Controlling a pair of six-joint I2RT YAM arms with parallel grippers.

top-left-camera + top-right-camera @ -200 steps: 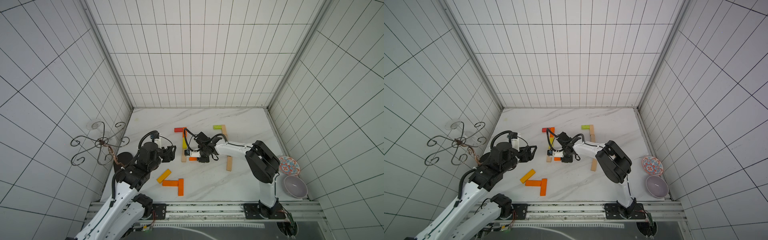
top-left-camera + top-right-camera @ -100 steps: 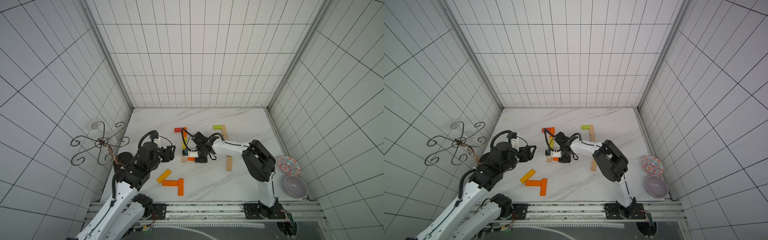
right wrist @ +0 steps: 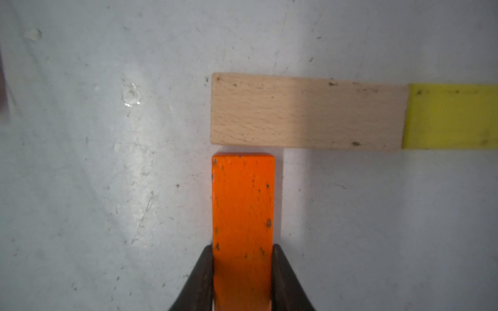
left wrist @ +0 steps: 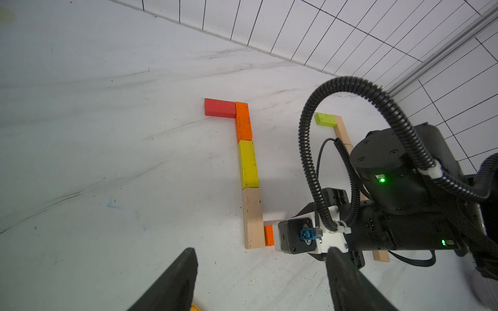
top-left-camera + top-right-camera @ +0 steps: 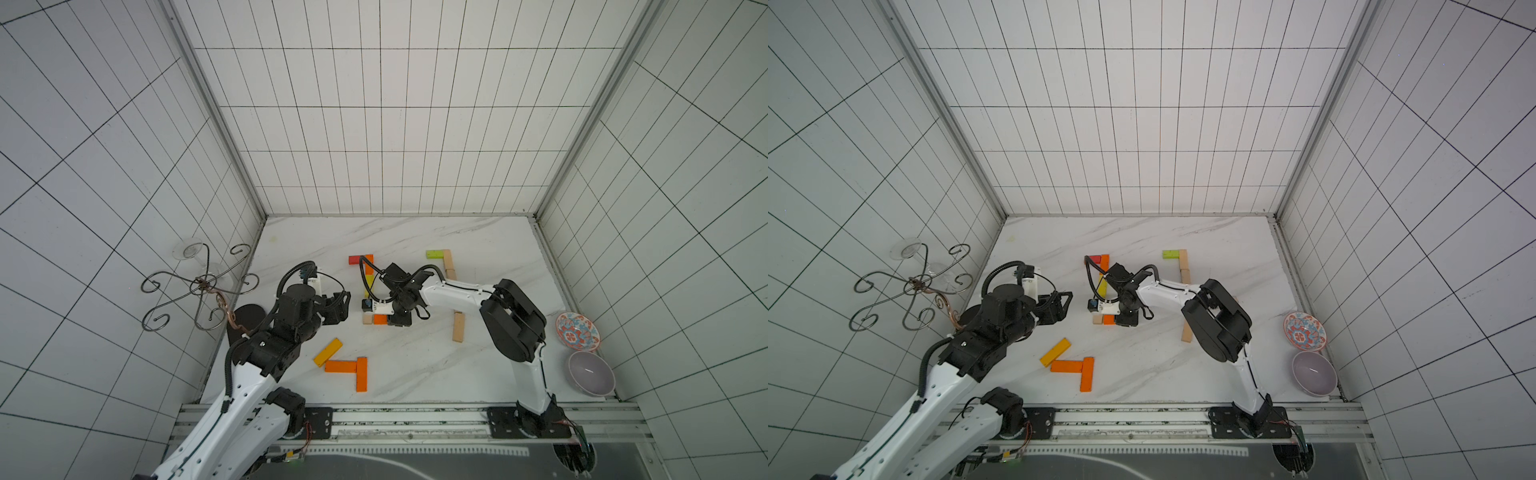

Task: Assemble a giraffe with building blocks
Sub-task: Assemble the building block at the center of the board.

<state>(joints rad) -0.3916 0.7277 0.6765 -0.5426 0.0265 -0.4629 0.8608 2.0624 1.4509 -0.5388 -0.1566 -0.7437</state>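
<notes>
- R fingers [image 3: 202, 274] pinch orange block [image 3: 242, 202]; slide its end flush & square to wood block [image 3: 307, 110], then release.
- L fingers [image 4: 177, 280] spread, empty; stay clear.

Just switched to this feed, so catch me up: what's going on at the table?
The right gripper is shut on an orange block, its end facing the side of the wooden block, with a thin gap between them. That wooden block ends a flat row of blocks. The left gripper hangs open and empty beside them. Three loose blocks lie nearer the rail.
</notes>
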